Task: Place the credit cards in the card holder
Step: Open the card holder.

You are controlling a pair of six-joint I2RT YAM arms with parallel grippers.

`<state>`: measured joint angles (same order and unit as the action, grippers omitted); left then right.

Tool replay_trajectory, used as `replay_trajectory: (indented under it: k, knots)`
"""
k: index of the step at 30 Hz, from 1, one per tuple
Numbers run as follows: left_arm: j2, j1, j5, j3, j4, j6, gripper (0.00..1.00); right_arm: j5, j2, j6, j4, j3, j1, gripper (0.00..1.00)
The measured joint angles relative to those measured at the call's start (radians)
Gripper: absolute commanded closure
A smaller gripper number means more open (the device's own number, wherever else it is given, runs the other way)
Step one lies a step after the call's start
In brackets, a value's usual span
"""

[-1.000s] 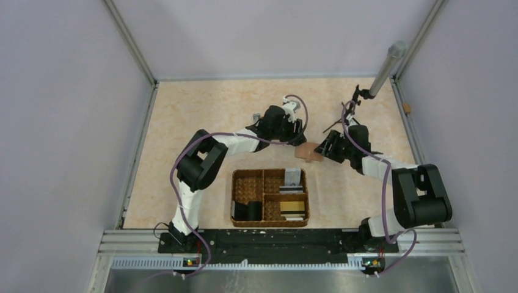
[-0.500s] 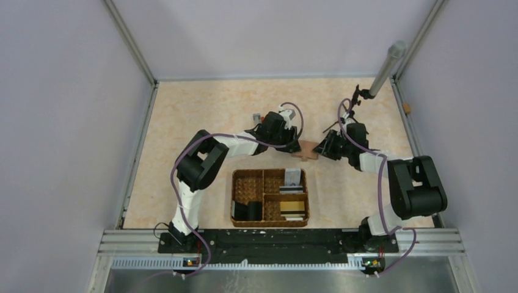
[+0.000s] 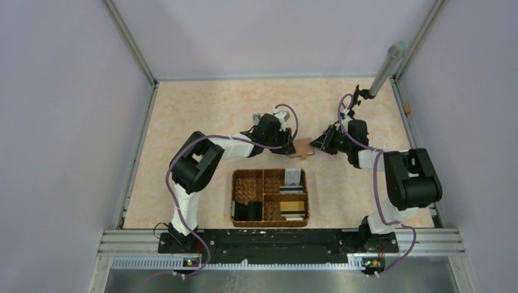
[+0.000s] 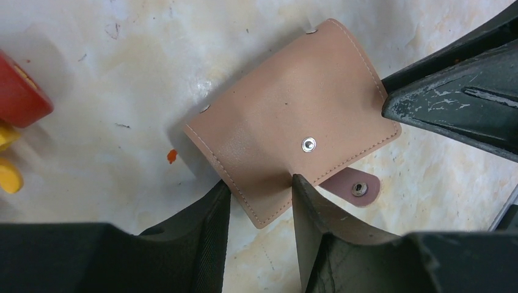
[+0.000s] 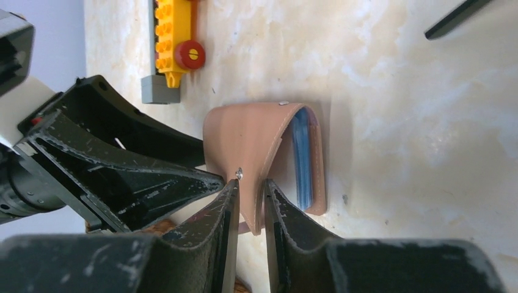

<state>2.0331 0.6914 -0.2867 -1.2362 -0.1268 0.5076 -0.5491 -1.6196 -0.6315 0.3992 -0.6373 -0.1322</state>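
The brown card holder (image 3: 302,148) lies on the table behind the basket, between both grippers. In the right wrist view my right gripper (image 5: 251,186) is shut on its lifted top flap (image 5: 250,140), and the light blue inside (image 5: 300,155) shows. In the left wrist view my left gripper (image 4: 259,195) stands open around the holder's near corner (image 4: 287,116); one fingertip (image 4: 300,186) overlaps the edge by the snap. The credit cards sit in the woven basket: a grey one (image 3: 292,177) and a gold one with a black stripe (image 3: 293,206).
The woven basket (image 3: 247,183) stands near the arm bases, with a black block (image 3: 248,211) in its front left compartment. A yellow and red toy brick (image 5: 173,46) lies beside the left gripper. A thin black stick (image 5: 455,18) and a metal pole (image 3: 386,66) are at the back right.
Both grippers and the card holder have shifted slightly left. The right gripper has followed the holder, and its flap is now raised.
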Motion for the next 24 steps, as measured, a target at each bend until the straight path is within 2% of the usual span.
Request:
replay_trajectory:
  k: [4, 7, 9, 14, 16, 20, 24]
  knots:
    - [-0.004, -0.006, -0.001, 0.004, 0.000, 0.001, 0.57, -0.031, -0.017, -0.034, 0.049, -0.001, 0.000, 0.90]
    - [-0.004, -0.013, -0.005, 0.004, 0.000, 0.000, 0.57, -0.051, -0.024, -0.055, 0.067, -0.005, 0.000, 0.92]
    - [-0.004, -0.015, -0.008, 0.004, 0.000, -0.001, 0.57, -0.060, -0.027, -0.066, 0.076, -0.010, 0.000, 0.99]
    - [-0.004, -0.021, -0.016, 0.004, 0.000, -0.004, 0.52, -0.085, -0.040, -0.080, 0.095, -0.029, 0.000, 1.00]
    - [-0.004, -0.023, -0.021, 0.004, -0.001, -0.008, 0.46, -0.089, -0.049, -0.085, 0.096, -0.033, 0.000, 1.00]
    - [-0.018, -0.024, -0.019, 0.004, 0.003, -0.043, 0.23, -0.088, -0.052, -0.087, 0.069, -0.043, 0.000, 1.00]
    - [-0.063, -0.024, 0.005, 0.004, 0.018, -0.114, 0.16, -0.071, -0.052, -0.085, -0.003, -0.086, 0.000, 1.00]
